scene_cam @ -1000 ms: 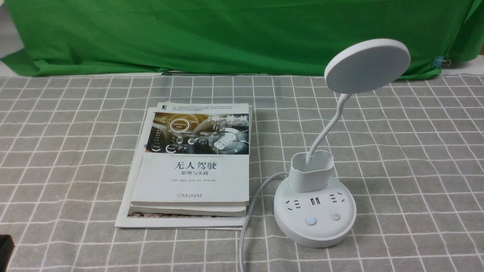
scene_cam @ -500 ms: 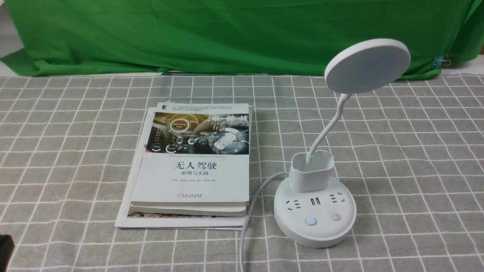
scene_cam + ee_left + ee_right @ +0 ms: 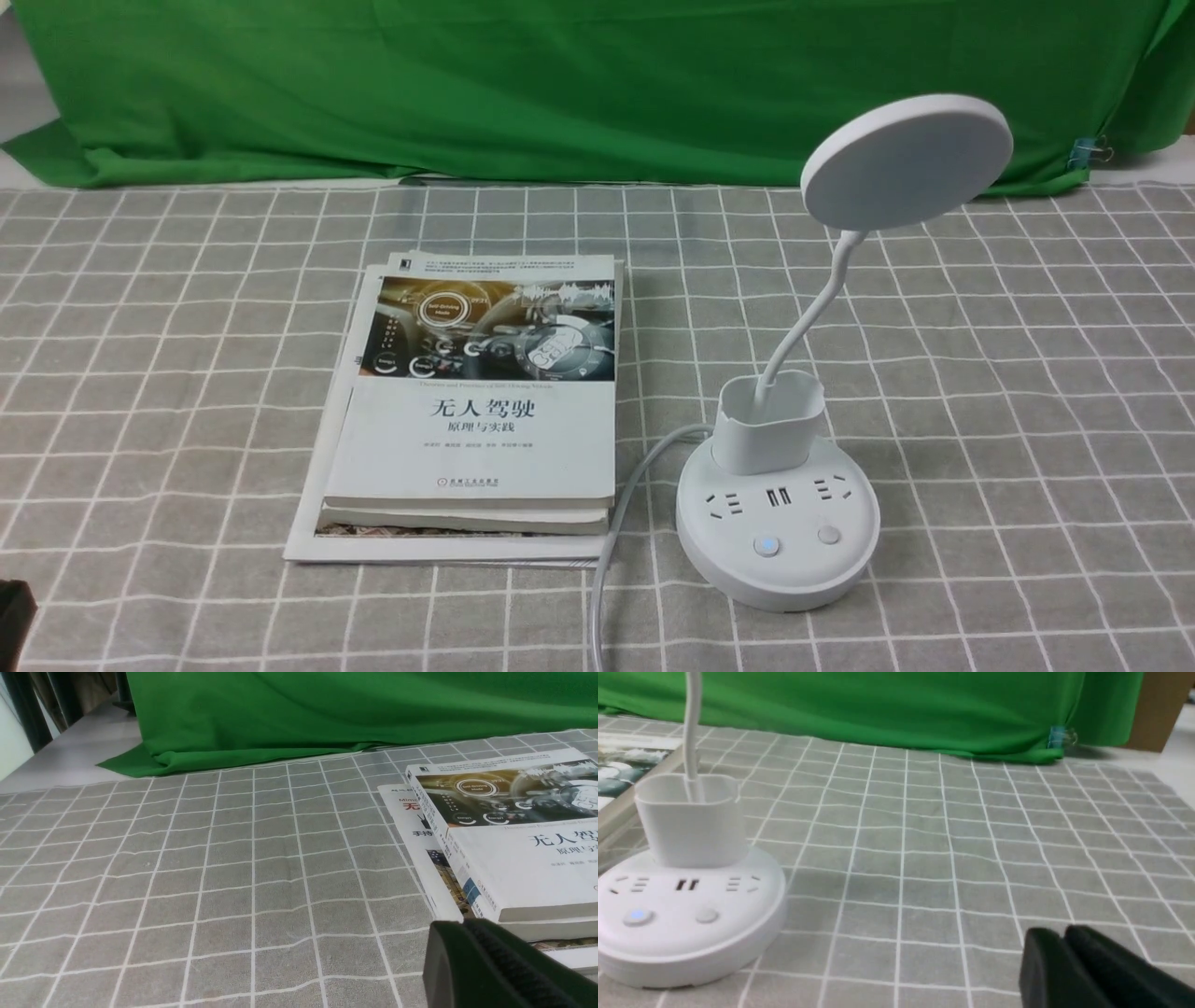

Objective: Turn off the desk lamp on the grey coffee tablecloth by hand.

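The white desk lamp (image 3: 778, 504) stands on the grey coffee tablecloth (image 3: 1027, 373), right of centre, its disc head (image 3: 906, 161) raised on a bent neck. Its round base carries a blue-lit button (image 3: 766, 546) and a plain button (image 3: 828, 535). The base also shows in the right wrist view (image 3: 686, 914). My right gripper (image 3: 1062, 934) is shut and empty, low over the cloth, well away from the base. My left gripper (image 3: 462, 924) is shut and empty near the books' front corner. Only a black corner of the left arm (image 3: 14, 611) shows in the front view.
A stack of books and a magazine (image 3: 476, 411) lies left of the lamp, also seen in the left wrist view (image 3: 514, 849). The lamp's grey cord (image 3: 611, 532) runs forward between books and base. A green backdrop cloth (image 3: 560, 84) hangs at the back.
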Tool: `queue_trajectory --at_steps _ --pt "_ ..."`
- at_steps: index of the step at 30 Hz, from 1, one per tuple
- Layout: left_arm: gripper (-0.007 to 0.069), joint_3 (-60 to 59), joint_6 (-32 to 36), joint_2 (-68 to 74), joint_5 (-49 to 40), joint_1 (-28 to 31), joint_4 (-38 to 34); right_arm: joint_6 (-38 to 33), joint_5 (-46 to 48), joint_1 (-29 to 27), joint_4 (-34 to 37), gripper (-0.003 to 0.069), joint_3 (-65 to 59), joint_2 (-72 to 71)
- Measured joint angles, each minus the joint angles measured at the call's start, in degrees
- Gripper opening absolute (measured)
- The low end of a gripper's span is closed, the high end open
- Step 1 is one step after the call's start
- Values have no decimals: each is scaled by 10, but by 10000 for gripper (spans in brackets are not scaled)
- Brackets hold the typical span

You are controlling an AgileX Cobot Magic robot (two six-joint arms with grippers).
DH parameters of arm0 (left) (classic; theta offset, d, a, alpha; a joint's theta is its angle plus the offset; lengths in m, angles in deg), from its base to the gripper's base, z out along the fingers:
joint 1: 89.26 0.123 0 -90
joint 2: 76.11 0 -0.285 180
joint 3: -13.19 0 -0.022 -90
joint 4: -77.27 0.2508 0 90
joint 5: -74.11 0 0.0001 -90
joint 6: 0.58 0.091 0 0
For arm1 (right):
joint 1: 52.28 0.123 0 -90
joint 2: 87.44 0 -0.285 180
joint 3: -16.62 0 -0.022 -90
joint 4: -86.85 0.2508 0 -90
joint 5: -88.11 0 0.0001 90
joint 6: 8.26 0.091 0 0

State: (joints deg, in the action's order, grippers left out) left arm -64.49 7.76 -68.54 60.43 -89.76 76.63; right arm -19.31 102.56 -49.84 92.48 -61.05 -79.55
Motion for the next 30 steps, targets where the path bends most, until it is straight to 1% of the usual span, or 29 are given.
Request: queue_trajectory --at_steps 15,30 --pt "1 0 0 0 2 0 0 0 0 0 -1 119 0 0" --pt "1 0 0 0 2 0 0 8 -1 0 -1 176 0 0"
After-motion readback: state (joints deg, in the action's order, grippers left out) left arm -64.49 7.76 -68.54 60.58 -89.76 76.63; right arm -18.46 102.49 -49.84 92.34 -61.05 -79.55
